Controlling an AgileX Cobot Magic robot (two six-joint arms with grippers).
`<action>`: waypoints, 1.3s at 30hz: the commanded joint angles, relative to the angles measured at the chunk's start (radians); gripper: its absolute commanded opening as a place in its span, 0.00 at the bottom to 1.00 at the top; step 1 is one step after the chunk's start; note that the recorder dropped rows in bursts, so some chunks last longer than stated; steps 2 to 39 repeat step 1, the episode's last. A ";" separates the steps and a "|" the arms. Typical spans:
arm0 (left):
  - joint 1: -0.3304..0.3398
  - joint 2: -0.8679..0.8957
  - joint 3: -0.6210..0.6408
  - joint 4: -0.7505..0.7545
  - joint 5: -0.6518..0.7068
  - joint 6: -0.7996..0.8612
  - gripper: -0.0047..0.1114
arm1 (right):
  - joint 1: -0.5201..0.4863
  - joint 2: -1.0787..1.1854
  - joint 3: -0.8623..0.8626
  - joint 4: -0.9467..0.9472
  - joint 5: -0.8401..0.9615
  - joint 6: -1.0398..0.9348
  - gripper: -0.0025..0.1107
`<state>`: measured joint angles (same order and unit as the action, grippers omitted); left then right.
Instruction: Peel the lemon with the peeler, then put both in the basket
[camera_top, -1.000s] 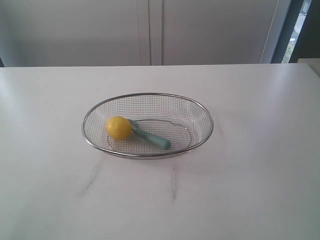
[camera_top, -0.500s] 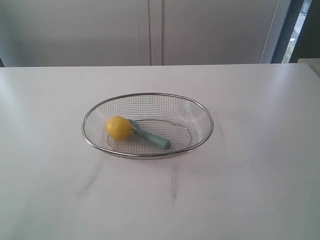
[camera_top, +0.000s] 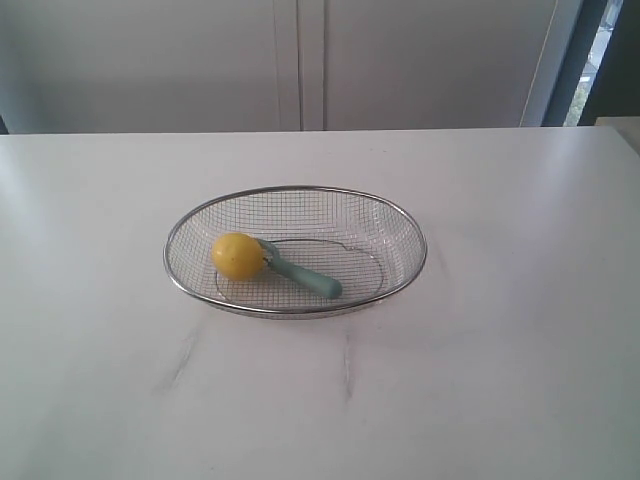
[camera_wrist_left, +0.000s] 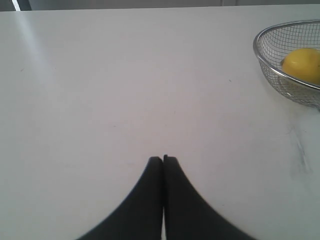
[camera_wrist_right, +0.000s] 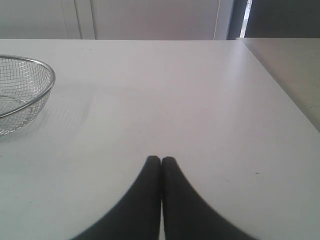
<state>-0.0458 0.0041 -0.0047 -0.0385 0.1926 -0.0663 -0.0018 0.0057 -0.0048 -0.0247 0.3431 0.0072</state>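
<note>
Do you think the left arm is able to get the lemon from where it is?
Probably yes. The lemon lies in the open basket with nothing over it, and only bare table lies between the basket and the left gripper. The gripper is shut, so it would have to open first.

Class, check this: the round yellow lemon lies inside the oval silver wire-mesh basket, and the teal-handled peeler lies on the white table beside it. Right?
No. The teal-handled peeler lies inside the silver wire-mesh basket too, against the round yellow lemon; the exterior view shows it.
</note>
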 joint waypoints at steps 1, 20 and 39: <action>0.004 -0.004 0.005 -0.005 -0.004 0.004 0.04 | -0.008 -0.006 0.005 0.001 -0.008 -0.007 0.02; 0.004 -0.004 0.005 -0.005 -0.004 0.004 0.04 | -0.008 -0.006 0.005 0.001 -0.008 -0.007 0.02; 0.004 -0.004 0.005 -0.005 -0.004 0.004 0.04 | -0.008 -0.006 0.005 0.001 -0.008 -0.007 0.02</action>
